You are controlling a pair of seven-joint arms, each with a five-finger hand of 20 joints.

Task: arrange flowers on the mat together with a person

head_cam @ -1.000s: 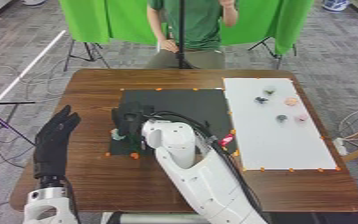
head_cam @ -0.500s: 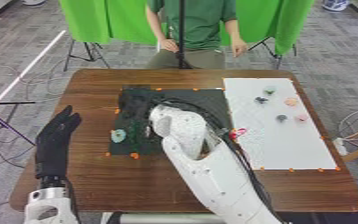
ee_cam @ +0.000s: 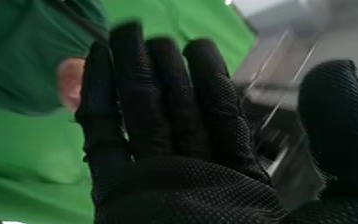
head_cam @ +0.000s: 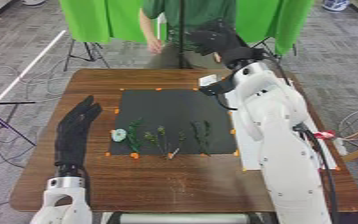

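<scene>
The left hand (head_cam: 71, 137), fingers loose, hangs over the counter (head_cam: 175, 182), likely clear of the work; the flower (head_cam: 119, 135) and stems (head_cam: 202, 140) lie roughly in a row, probably for composition. The right hand (head_cam: 213, 39), unclenched and empty, is raised beyond the far edge; the mat's (head_cam: 158, 107) far half offers room.

On the flat black mat (head_cam: 162, 108), a pale, round flower (head_cam: 119, 135) lies at the left edge of its near half, just beside a leafy green stem (head_cam: 134, 134), with thin green sprigs (head_cam: 162, 133) near its middle and darker green stems (head_cam: 206, 135) toward its right edge.
</scene>
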